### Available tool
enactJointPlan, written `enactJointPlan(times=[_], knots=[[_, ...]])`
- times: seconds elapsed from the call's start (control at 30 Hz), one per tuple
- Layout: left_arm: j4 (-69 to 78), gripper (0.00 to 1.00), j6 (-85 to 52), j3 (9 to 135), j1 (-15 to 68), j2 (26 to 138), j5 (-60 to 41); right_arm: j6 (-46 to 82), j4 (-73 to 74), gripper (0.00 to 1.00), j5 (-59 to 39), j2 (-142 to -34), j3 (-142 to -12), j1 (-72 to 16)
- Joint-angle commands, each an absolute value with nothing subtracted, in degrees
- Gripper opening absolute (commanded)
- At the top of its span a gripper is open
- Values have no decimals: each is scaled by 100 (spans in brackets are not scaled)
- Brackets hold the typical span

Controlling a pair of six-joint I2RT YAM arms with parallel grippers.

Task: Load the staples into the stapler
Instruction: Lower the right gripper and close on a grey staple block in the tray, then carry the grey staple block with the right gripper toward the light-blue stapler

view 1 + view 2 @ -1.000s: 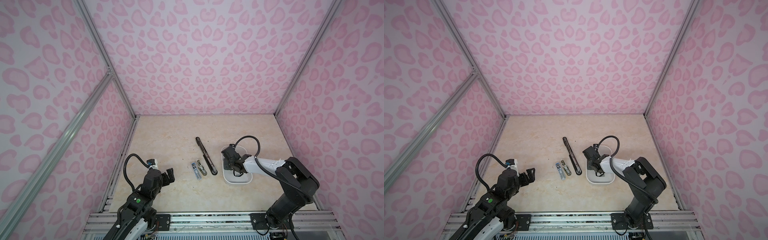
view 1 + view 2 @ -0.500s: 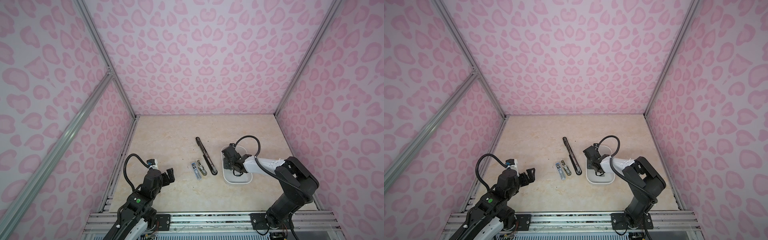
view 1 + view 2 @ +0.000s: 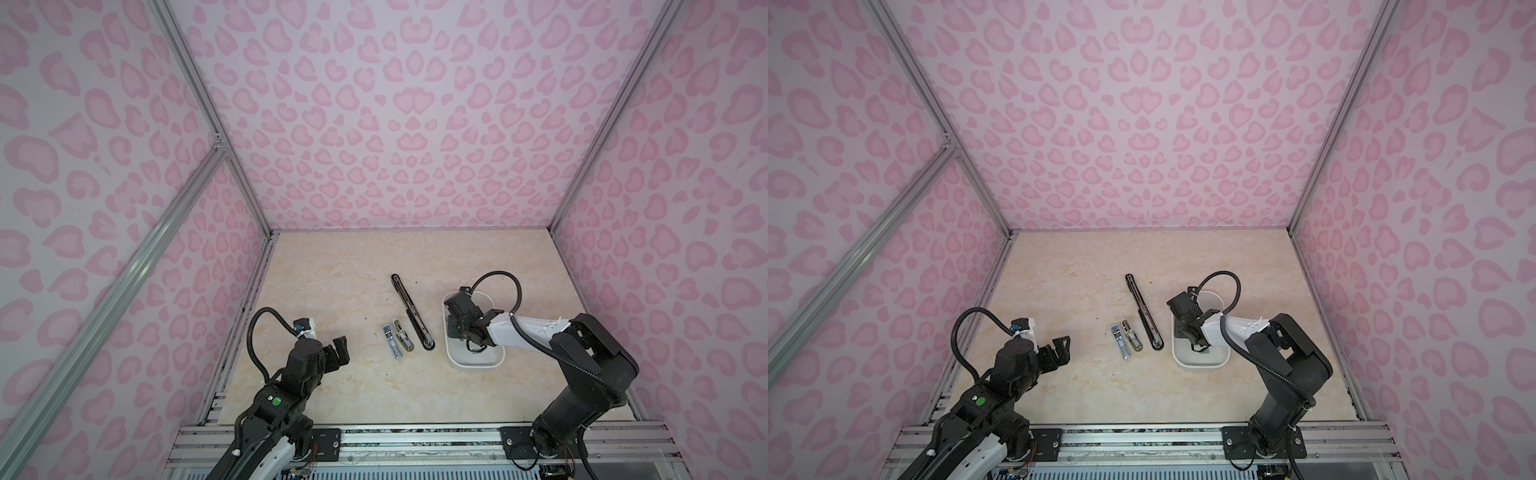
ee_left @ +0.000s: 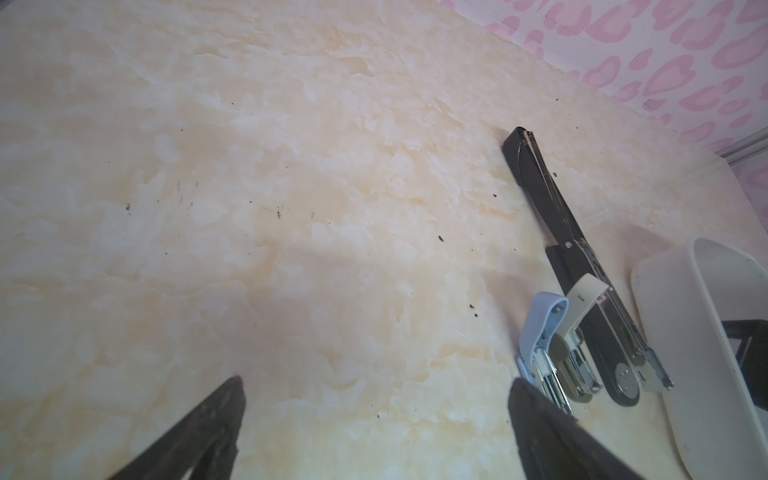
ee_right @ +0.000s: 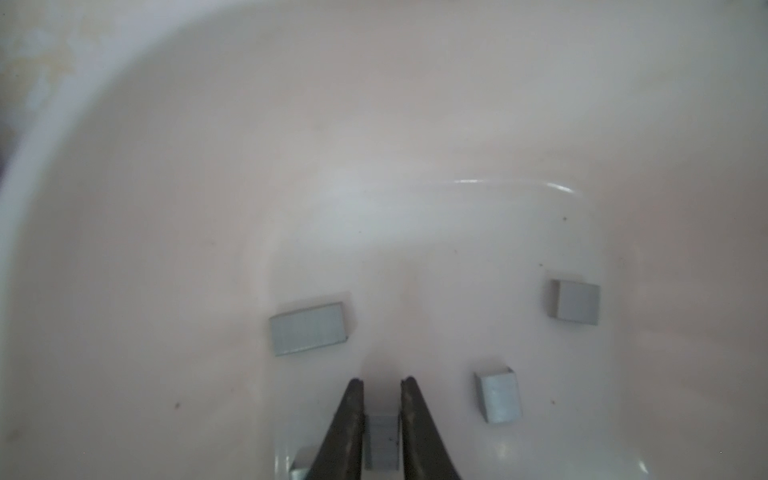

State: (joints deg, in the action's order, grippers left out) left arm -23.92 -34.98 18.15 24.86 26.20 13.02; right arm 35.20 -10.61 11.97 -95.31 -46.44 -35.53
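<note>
Right gripper [image 5: 382,380] pinched on staples [image 5: 381,440] inside white tray [image 5: 166,208], barely shifted since before, left gripper [image 4: 376,381] spread wide, unmoved

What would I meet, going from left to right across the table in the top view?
In order: left gripper → blue stapler → olive-beige stapler → long black stapler → white tray.

Enclosure: three wall panels [image 3: 407,124] at left, far and right, lilac with a pink spotted print. Aluminium frame profiles [image 3: 250,195] run up the far corners. A diagonal brace [image 3: 126,282] crosses the left wall. Tabletop [image 3: 353,266]: beige marbled surface with scattered dark specks. A slotted aluminium rail [image 3: 415,440] runs along the near edge. Lighting is even and diffuse.
</note>
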Motion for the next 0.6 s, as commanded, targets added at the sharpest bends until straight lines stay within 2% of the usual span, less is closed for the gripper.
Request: enactJointPlan(times=[0.0,0.17,0.37,0.57], knots=[[-2286,99,-3511,1800,2479,2628,1298,3561,-1413,21,1178,-9510,-4574,-3561],[-2290,100,-3507,1801,2480,2625,1297,3577,-1387,21,1180,-9505,-4547,-3560],[-2290,100,-3507,1790,2481,2608,1291,3577,-1340,14,1135,-9536,-4551,-3561],[-2290,100,-3507,1789,2481,2593,1291,3538,-1327,14,1160,-9482,-4546,-3560]])
